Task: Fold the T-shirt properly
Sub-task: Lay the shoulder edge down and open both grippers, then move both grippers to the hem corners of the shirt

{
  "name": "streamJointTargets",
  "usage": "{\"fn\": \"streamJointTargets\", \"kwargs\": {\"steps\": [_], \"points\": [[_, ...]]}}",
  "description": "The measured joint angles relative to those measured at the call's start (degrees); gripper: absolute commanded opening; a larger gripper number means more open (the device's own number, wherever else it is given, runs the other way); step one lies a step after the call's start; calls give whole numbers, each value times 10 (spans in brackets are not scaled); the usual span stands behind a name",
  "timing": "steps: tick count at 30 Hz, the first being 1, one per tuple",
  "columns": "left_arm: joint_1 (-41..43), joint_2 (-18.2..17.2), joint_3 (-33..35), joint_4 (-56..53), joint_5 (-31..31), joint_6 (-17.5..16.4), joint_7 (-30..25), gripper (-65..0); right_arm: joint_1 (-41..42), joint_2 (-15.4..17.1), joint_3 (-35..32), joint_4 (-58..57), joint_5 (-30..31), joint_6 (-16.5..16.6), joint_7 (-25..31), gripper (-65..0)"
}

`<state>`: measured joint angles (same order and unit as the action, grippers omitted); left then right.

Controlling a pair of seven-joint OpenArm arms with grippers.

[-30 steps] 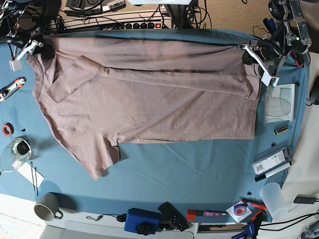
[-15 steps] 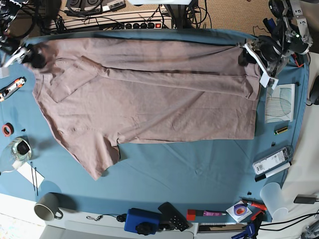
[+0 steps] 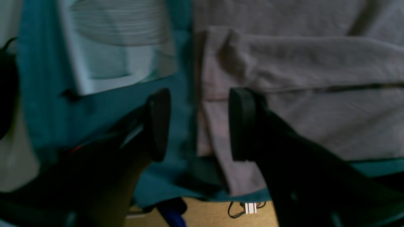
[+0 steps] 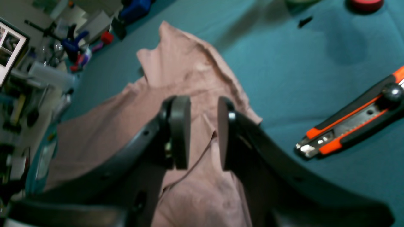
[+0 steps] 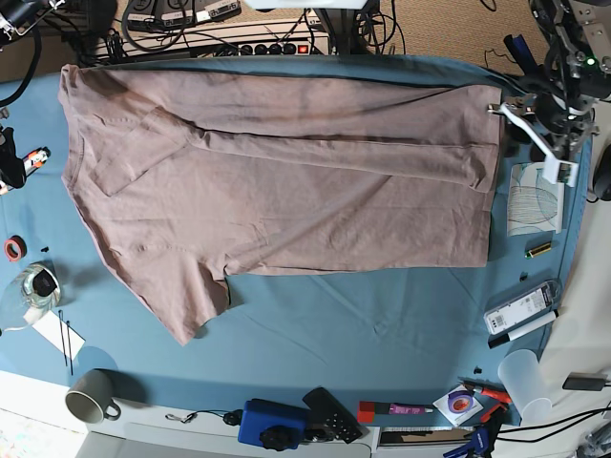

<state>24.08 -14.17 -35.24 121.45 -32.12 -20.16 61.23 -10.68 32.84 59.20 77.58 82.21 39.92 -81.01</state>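
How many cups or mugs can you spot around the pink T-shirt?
2. A grey mug sits at the table's near left corner, and a translucent plastic cup stands at the near right corner. Others may be hidden in the clutter along the edges.

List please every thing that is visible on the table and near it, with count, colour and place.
T-shirt: one, dusty pink, spread across the far half of the table, far strip folded over.
Table cover: one, teal blue, under everything.
Utility knife: one, orange and black, beside the shirt's collar end.
Mug: one, grey, near corner.
Plastic cup: one, translucent white, near edge.
Power strip: one, white, behind the table.
Left end effector: one, black, open, above the shirt's hem edge.
Right end effector: one, black, open, above the collar end.
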Motion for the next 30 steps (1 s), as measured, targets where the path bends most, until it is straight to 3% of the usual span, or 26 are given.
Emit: {"fn": "streamJointTargets", "kwargs": {"steps": [5, 7, 9, 11, 14, 21, 25, 30], "points": [[-1, 0, -2, 0, -31, 0, -31, -349, 22, 5, 0, 0, -25, 0, -1, -492], [-2, 0, -2, 0, -46, -5, -31, -349, 45, 5, -2, 0, -71, 0, 0, -492], [-9, 0, -1, 0, -55, -9, -30, -349, 65, 6, -23, 0, -154, 0, 20, -492], [-23, 0, 11, 0, -59, -20, -36, -349, 87, 5, -61, -1, -213, -2, 66, -492], [-43, -1, 56, 0, -67, -71, -47, -350, 138, 5, -146, -1, -266, 1, 112, -492], [-83, -2, 192, -34, 33, -61, -54, -350, 278, 5, -318, -2, -451, -16, 192, -492], [-96, -2, 246, -50, 63, -28, -57, -350, 353, 9, -397, -27, -541, -14, 242, -493], [-98, -2, 265, -54, 85, -28, -56, -350, 431, 8, -502, -176, -562, -22, 302, -493]]}}
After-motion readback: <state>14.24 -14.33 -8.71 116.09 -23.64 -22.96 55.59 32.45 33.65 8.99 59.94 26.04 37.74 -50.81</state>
